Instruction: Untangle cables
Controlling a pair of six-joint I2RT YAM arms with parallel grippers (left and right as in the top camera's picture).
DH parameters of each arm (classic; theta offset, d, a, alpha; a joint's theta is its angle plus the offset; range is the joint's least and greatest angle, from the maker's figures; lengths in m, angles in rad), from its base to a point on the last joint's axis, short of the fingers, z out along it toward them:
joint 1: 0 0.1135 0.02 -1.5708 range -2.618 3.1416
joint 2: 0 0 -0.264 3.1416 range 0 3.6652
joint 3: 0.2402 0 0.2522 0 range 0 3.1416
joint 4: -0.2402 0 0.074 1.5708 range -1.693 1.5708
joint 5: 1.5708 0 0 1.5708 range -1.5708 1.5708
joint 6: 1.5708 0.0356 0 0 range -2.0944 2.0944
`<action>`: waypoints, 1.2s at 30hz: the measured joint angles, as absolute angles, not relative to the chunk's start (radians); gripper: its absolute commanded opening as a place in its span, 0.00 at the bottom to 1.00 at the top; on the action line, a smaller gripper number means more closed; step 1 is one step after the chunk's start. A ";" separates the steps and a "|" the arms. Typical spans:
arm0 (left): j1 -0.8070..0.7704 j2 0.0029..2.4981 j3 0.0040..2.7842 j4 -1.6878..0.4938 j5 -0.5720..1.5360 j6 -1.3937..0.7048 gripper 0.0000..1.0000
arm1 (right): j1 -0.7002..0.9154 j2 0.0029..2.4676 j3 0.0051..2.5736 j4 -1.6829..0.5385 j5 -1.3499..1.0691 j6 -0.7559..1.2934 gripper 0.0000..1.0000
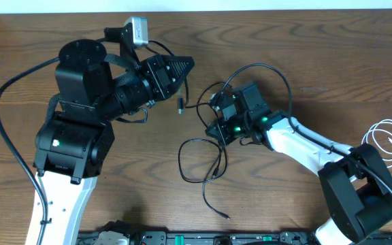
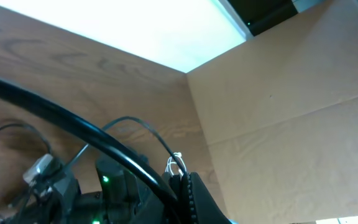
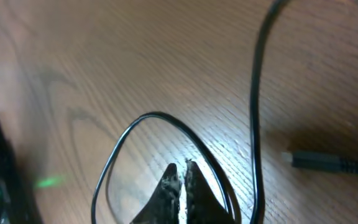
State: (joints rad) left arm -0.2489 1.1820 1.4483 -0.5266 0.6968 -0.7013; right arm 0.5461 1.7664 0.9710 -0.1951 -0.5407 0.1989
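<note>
Work surface: a brown wood-grain table (image 1: 318, 41), bordered at the far edge by a plain white wall strip (image 2: 135, 31) and on one side by a tan cardboard panel (image 2: 291, 93). Two black-and-white robot arms are present, one entering from each lower corner. Cords: one thin white cord (image 1: 385, 124) lies coiled alone near the table's right edge, well apart from the rest. The thin black flexible cords (image 1: 180, 158) lie mid-table as an open loop, a trailing tail and a high arc; at least two are visible, but the exact count cannot be told where they cross beneath the right arm. The left gripper (image 1: 186, 66) has its fingers drawn to a point on a black cord, whose small black plug (image 1: 180, 105) hangs just below. The right gripper (image 3: 181, 177), tips pressed together with nothing seen between them, sits low inside a black loop. A second dark plug end (image 3: 328, 162) lies beside it.
</note>
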 measured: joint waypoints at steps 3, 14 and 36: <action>-0.249 1.182 1.449 -0.616 0.653 -0.673 0.08 | 0.548 1.766 0.971 -0.210 -0.445 0.239 0.01; -0.249 1.345 1.446 -0.904 0.381 -0.599 0.08 | 0.379 1.726 1.133 -0.270 -0.331 0.280 0.01; -0.581 1.663 1.438 -0.196 0.675 -0.700 0.09 | -0.107 1.395 1.315 -0.705 -0.045 0.322 0.01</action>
State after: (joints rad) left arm -0.5808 1.6634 1.4384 -0.1959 0.6754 -0.6998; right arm -0.1066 1.3949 1.3151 -0.7048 -0.0452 0.3222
